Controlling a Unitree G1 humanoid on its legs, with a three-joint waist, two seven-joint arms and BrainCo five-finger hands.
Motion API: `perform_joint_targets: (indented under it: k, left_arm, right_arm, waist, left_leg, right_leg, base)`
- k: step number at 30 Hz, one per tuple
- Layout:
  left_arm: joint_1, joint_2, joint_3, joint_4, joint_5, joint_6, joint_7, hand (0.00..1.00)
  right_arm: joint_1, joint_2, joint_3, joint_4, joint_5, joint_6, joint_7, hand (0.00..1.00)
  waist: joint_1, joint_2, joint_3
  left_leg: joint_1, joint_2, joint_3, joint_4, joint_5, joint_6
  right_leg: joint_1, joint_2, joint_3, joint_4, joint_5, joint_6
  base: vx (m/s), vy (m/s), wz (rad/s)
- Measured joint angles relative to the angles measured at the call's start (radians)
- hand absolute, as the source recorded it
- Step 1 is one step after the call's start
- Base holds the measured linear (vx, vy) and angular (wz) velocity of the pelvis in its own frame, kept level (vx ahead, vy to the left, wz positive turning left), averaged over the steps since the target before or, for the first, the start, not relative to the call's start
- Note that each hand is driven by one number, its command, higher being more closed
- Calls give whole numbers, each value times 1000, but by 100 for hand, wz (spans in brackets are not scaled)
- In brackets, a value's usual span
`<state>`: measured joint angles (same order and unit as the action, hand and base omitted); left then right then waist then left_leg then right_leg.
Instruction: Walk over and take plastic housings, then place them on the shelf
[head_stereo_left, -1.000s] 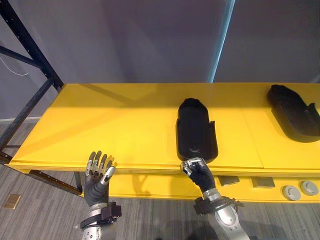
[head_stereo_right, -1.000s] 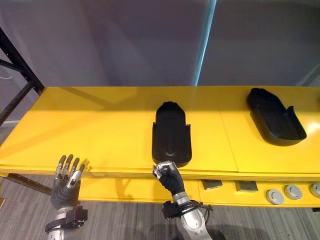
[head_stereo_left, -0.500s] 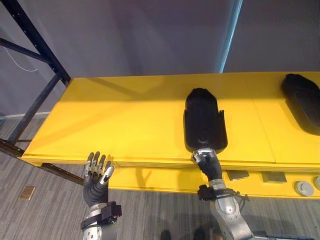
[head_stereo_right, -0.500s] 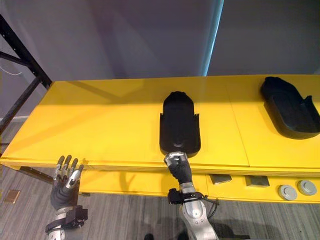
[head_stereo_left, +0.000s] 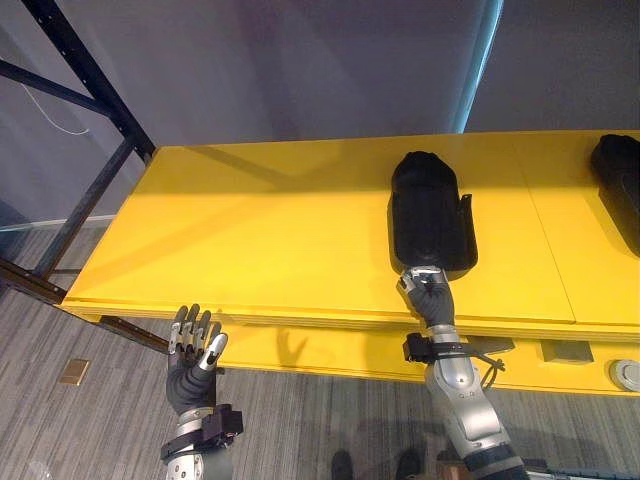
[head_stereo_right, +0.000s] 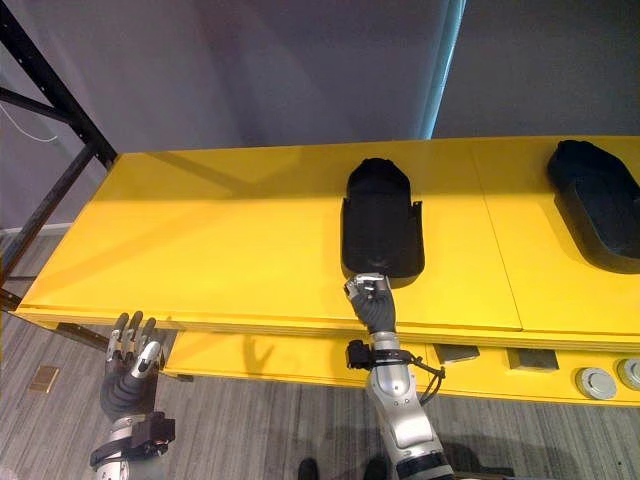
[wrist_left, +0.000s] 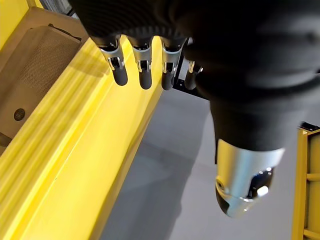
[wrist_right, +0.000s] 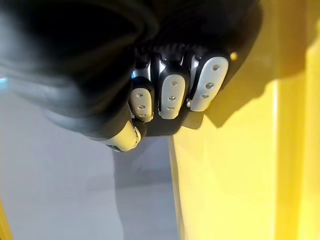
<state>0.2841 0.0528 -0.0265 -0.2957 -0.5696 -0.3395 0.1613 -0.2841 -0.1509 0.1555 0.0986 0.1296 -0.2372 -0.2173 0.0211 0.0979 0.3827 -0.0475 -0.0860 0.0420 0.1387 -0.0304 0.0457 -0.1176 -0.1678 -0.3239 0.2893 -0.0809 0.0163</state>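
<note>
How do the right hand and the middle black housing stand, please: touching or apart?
Touching. In the right eye view the right hand curls onto the black plastic housing at its near rim, no gap.

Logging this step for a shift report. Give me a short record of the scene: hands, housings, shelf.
shelf: yellow top, black frame at left
middle housing: black, lying on the shelf top near its front edge
second housing: farther right on the same top
right hand: fingers curled on the middle housing's near rim
left hand: open, in front of the shelf's front edge, holding nothing
</note>
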Motion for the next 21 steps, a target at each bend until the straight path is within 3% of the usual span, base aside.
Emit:
perform_joint_targets:
  k: [10,11,14,15,17,20,21]
  left_arm:
    - [-5,0,-1,-10,-8,-1,-45,0]
    - [-3,0,0,-24,-8,-4,-57,0]
    - [10,0,-1,-78,-9,-36,-89,0]
    - [12,0,-1,-91,-12,-45,-103,0]
    - [11,-1,-1,-99,-17,-55,-122,0]
    - [19,-6,1,-115,-13,-70,-124,0]
    - [38,-6,1,-147,12,-78,-125,0]
  right_arm:
    - [20,6,2,-30,-1,4,3,100]
    - [64,8,2,-92,-2,2,1,0]
    - [202,13,5,-261,-9,-26,8,0]
    - [248,14,2,-295,-21,-40,12,0]
    - [286,14,1,-322,-22,-49,14,0]
    - [296,9,1,-332,-21,-57,26,0]
    - [310,-8,-12,-357,-20,-56,24,0]
  waist:
    - [-2,-1,0]
    - [-2,-1,-1]
    - [-3,-6,-10]
    - [-6,-10,-23]
    - [-8,-17,-43]
    - [0,-43,-62]
    - [7,-35,-76]
  left_leg:
    - [28,-7,-13,-35,7,5]
    - [37,-4,-8,-45,7,5]
    - [61,7,28,-47,-11,-1]
    - [63,13,51,-26,-22,-14]
    - [67,26,81,36,-60,-8]
    - [12,25,-15,275,-118,-9]
    - [-18,26,-113,400,-173,-41]
  right_leg:
    - [22,-6,-15,-7,0,0]
    - [34,-1,-14,-19,1,1]
    - [48,15,18,-37,2,2]
    - [48,23,43,-38,2,1]
    - [53,45,98,-49,2,2]
    - [65,75,239,-51,1,1]
    - [56,116,333,-40,0,-2]
  base:
    - [-15,28,5]
    - [3,36,-9]
    - [38,49,-34]
    - [68,53,-63]
    - [66,45,-88]
    - [39,7,-146]
    - [66,47,-203]
